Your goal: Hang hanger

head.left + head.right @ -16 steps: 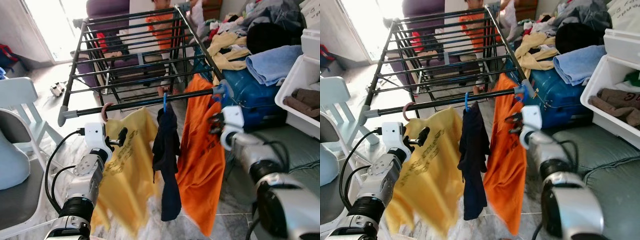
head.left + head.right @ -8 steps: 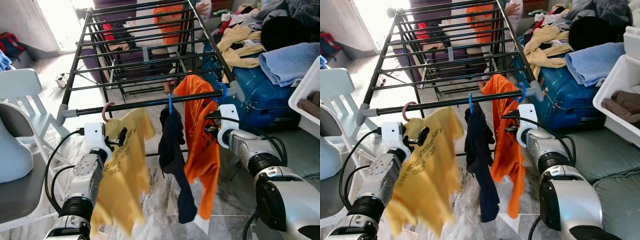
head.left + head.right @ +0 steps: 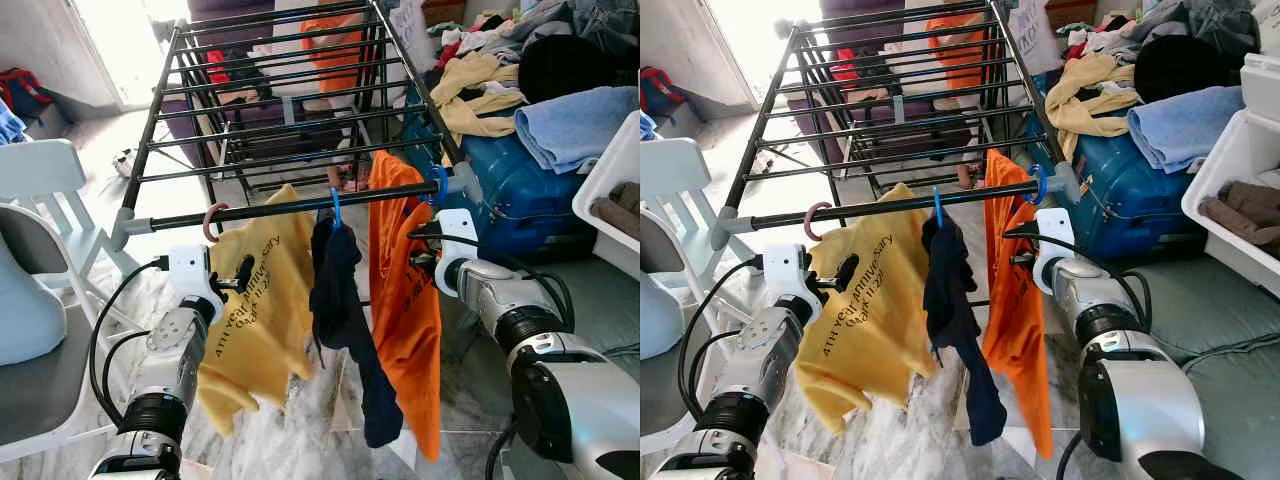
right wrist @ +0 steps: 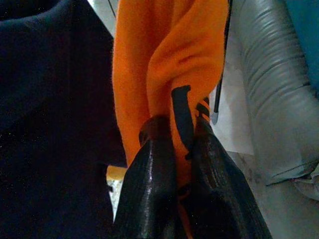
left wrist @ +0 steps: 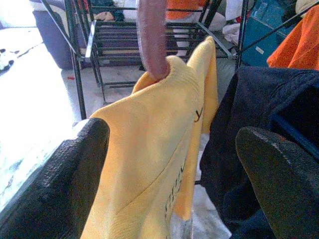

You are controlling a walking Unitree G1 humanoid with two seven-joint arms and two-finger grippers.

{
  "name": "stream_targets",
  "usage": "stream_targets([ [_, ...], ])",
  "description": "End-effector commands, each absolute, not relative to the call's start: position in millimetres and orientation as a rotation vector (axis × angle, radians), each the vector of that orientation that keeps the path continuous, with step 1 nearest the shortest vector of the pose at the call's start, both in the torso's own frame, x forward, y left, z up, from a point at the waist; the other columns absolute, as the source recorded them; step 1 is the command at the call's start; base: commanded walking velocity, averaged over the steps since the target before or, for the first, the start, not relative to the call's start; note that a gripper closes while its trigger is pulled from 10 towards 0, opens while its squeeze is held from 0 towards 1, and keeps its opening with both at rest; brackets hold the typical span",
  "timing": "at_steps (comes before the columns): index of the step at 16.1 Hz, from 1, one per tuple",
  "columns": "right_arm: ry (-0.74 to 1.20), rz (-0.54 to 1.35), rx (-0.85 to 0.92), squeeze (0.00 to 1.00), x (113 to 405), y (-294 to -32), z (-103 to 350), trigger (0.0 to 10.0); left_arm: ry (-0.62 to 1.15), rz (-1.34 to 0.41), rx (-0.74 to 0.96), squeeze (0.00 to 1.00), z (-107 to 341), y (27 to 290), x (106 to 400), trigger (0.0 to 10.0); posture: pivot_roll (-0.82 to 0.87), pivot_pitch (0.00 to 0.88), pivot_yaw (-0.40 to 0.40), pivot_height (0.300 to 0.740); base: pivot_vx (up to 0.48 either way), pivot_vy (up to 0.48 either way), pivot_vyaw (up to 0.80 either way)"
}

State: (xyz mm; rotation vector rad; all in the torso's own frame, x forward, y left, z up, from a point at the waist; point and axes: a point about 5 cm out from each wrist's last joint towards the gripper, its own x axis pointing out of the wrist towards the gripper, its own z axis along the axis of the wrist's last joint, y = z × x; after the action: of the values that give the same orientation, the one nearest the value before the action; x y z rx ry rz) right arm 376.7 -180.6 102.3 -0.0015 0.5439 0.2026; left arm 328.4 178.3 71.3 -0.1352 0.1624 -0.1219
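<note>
Three hangers hang on the front bar [image 3: 280, 208] of a black drying rack. A pink hook [image 3: 211, 220] carries a yellow shirt [image 3: 255, 300] with dark print. A blue hook [image 3: 333, 205] carries a navy garment [image 3: 340, 300]. At the bar's right end another blue hook [image 3: 440, 183] carries an orange shirt [image 3: 405, 290]. My left gripper [image 3: 240, 275] is open at the yellow shirt's left shoulder; in the left wrist view its fingers [image 5: 75, 164] stand wide apart with the shirt [image 5: 149, 149] between them. My right gripper [image 4: 178, 122] is shut on a fold of the orange shirt [image 4: 149, 59].
A white chair [image 3: 40, 190] stands at my left. To the right are a blue suitcase [image 3: 520, 200], a pile of clothes [image 3: 480, 80], a blue towel [image 3: 580, 120] and a white bin [image 3: 615, 190]. A person in orange [image 3: 335, 35] sits behind the rack.
The yellow shirt has swung up and to the right, and its print now faces me. The navy and orange garments sway. Both grippers keep their places.
</note>
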Motion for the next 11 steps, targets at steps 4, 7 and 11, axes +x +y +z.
stream_targets([
  [4,0.5,0.23,-0.011,0.0,385,-172,117,10.0,0.169,-0.11,-0.14,0.0,72,182,329,10.0,-0.16,0.0,0.093,0.74,0.0,0.0,0.0],
  [7,0.563,0.356,-0.243,0.0,371,-162,89,10.0,0.192,-0.111,-0.159,0.0,70,178,330,10.0,-0.16,0.0,0.084,0.74,0.0,0.0,0.0],
  [11,0.541,0.359,-0.267,0.0,374,-160,94,10.0,0.199,-0.1,-0.158,0.0,68,178,330,10.0,-0.15,0.0,0.081,0.74,0.0,0.0,0.0],
])
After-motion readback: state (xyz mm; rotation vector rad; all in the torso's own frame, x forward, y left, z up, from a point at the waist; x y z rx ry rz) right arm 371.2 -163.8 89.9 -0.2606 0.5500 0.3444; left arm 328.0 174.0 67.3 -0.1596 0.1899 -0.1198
